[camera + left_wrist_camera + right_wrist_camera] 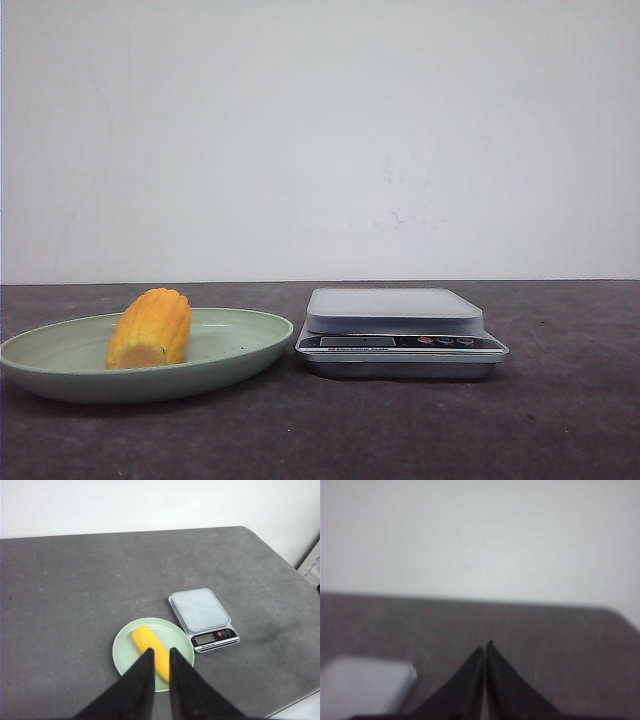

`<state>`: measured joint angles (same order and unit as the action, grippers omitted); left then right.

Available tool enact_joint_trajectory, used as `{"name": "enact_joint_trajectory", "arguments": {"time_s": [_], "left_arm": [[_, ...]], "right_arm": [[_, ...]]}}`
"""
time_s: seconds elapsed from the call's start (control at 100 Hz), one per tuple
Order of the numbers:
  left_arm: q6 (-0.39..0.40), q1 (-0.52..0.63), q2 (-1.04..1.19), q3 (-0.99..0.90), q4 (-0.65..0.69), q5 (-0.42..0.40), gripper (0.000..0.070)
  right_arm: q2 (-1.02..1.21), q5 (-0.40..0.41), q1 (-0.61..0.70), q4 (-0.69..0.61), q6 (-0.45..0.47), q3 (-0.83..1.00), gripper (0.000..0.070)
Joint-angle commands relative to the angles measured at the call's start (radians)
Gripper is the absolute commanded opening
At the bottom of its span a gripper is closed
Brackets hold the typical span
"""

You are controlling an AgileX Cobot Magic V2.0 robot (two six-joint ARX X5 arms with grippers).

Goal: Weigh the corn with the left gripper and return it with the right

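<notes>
Two items sit on the grey desk: a pale green plate carrying the corn, and a kitchen scale just beside the plate's right rim. The corn lies on its side in the plate, one end pointing toward the desk's front edge and the other toward the back wall. In the left wrist view, the left gripper hangs high above the plate with its two black fingers only a narrow slit apart and nothing between them. The right gripper has its tips pressed together, empty, with a blurred corner of the scale in its view; neither arm appears in the front view.

Picking up the corn looks like the step in hand, and nothing of it has begun. To do it well, the left fingers would likely need to spread wider than the cob's girth before dropping, straddle its middle across the short axis, and close gently so the rounded kernels do not roll out against the plate's shallow rim.
</notes>
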<state>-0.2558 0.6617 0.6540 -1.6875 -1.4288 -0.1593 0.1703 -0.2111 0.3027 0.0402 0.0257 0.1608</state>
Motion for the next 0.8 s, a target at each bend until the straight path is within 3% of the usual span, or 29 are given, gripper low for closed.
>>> {"name": "enact_joint_trajectory", "arguments": {"time_s": [0.0,0.2,0.49,0.79], "left_arm": [[-0.007,0.006,0.005,-0.024,-0.045,-0.002,0.0016],[-0.007,0.006,0.005,-0.024,-0.045,-0.002,0.0016],[-0.007,0.006,0.005,-0.024,-0.045,-0.002,0.0016],[-0.007,0.006,0.005,-0.024,-0.045,-0.002,0.0016]], "right_arm": [[-0.034,0.001,-0.026,0.024,0.021,-0.024,0.0000],[-0.141,0.011,-0.108,0.026,0.049,-0.145,0.0000],[-0.167,0.050,-0.137,-0.211,0.053,-0.147,0.0000],[-0.167,0.096,-0.138,-0.208,0.042,-0.147,0.0000]]}}
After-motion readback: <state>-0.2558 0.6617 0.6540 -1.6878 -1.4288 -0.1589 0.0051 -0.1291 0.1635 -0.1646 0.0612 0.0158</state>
